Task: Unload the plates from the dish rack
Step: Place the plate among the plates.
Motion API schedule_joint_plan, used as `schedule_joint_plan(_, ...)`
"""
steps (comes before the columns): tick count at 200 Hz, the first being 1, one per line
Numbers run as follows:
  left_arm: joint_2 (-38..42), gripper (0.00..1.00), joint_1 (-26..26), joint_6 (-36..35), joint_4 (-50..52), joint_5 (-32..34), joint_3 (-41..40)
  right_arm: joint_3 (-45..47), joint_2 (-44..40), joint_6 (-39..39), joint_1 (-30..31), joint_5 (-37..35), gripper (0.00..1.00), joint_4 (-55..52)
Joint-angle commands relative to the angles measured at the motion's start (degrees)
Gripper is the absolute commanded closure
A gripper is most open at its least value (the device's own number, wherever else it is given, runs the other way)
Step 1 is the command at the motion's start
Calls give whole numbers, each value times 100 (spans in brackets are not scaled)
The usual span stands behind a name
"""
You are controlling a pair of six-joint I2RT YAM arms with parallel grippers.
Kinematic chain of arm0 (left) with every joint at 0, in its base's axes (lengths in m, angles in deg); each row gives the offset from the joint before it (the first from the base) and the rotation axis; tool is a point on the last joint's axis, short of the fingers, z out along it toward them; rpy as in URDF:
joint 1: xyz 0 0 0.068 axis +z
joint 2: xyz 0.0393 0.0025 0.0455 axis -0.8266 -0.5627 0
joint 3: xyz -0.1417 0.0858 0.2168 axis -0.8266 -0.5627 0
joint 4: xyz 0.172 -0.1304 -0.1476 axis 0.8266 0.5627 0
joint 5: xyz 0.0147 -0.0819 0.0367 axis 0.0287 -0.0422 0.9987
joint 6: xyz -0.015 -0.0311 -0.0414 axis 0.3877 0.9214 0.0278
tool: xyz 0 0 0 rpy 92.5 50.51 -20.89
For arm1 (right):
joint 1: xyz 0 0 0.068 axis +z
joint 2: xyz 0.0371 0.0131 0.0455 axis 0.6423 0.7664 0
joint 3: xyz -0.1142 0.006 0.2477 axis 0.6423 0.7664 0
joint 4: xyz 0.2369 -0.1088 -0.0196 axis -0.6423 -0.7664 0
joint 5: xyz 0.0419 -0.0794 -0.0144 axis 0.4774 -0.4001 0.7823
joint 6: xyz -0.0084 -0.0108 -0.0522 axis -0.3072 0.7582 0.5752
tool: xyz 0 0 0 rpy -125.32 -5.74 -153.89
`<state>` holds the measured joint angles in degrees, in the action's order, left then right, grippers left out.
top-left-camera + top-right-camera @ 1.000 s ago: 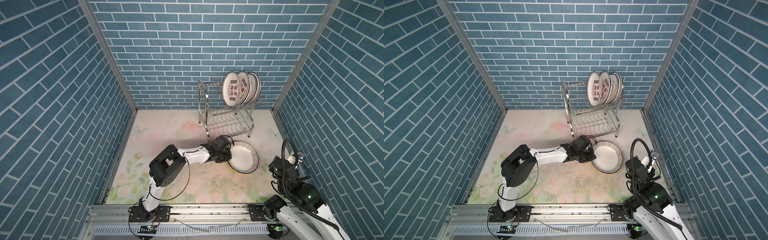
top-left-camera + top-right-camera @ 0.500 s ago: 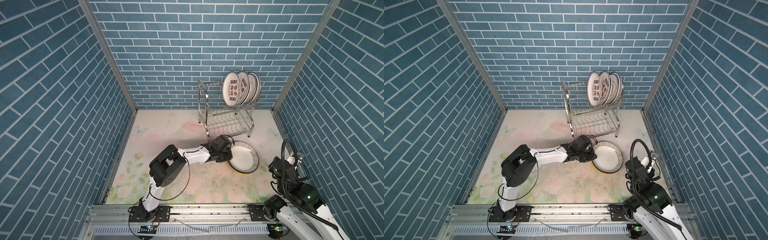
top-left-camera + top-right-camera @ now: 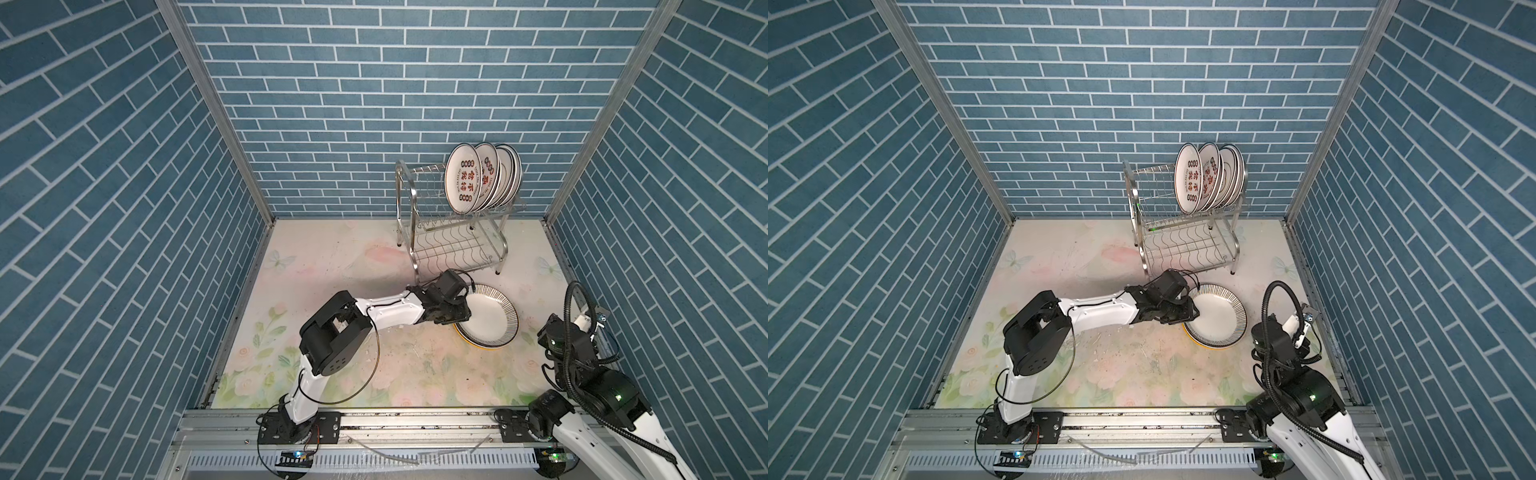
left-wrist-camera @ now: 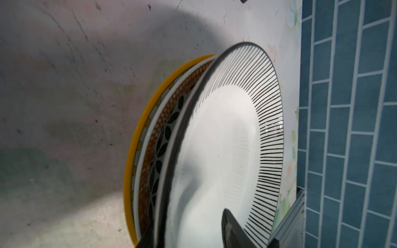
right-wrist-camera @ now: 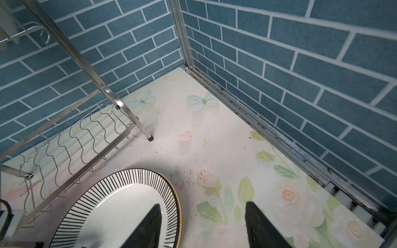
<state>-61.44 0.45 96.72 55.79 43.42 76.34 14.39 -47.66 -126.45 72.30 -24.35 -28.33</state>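
Note:
Several white plates (image 3: pixel 465 178) (image 3: pixel 1192 178) with red lettering stand on edge in the top tier of the steel dish rack (image 3: pixel 453 245) (image 3: pixel 1183 245). In front of the rack, a black-striped plate (image 3: pixel 490 316) (image 3: pixel 1219 320) (image 4: pixel 225 139) (image 5: pixel 120 206) lies on a yellow-edged patterned plate (image 4: pixel 137 137). My left gripper (image 3: pixel 462 309) (image 4: pixel 189 225) is at the striped plate's left rim. Its jaws stand apart, one over and one outside the rim. My right gripper (image 5: pixel 204 227) hangs open and empty just right of that plate.
The blue brick walls close in on three sides. The right wall's metal rail (image 5: pixel 268 131) runs close beside my right gripper. The rack's front right leg (image 5: pixel 150 137) stands just behind the stacked plates. The rack's lower wavy shelf (image 3: pixel 453 249) holds nothing.
The left jaws have opened off the striped plate's rim. The plate has settled down flatter onto the yellow-edged plate. The right arm has not moved.

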Motion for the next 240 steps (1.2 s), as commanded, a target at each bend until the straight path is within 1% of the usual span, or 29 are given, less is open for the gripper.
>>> schedule_joint_plan(1,219,52,-81,-488,614,284,364,113,-88,80,-26,-159,38,-79)
schedule_joint_plan(16,178,51,-89,-668,968,391,503,98,-82,71,-17,-173,38,-117)
schedule_joint_plan(36,211,51,-107,-790,1171,543,536,77,-73,53,-18,-177,38,-150)
schedule_joint_plan(72,221,48,-173,-1113,1828,977,796,68,-38,47,-15,-145,38,-139)
schedule_joint_plan(112,296,48,-284,-1430,2458,1512,1067,49,19,53,-17,-134,38,-116)
schedule_joint_plan(132,457,46,-343,-1582,2763,1935,1139,27,71,79,-23,-101,38,-107)
schedule_joint_plan(159,870,44,-384,-1803,3042,2521,1051,-92,228,272,-15,-48,38,-35)
schedule_joint_plan(171,1133,40,-383,-1908,3057,2728,899,-183,310,429,-17,2,38,64)
schedule_joint_plan(195,1750,37,-328,-2106,2913,3126,472,-431,496,853,-17,153,38,360)
schedule_joint_plan(210,2155,33,-215,-2238,2784,3215,165,-632,679,1238,-17,256,38,602)
schedule_joint_plan(240,3013,29,243,-2376,2527,3121,-549,-1220,1127,1982,-15,540,36,1047)
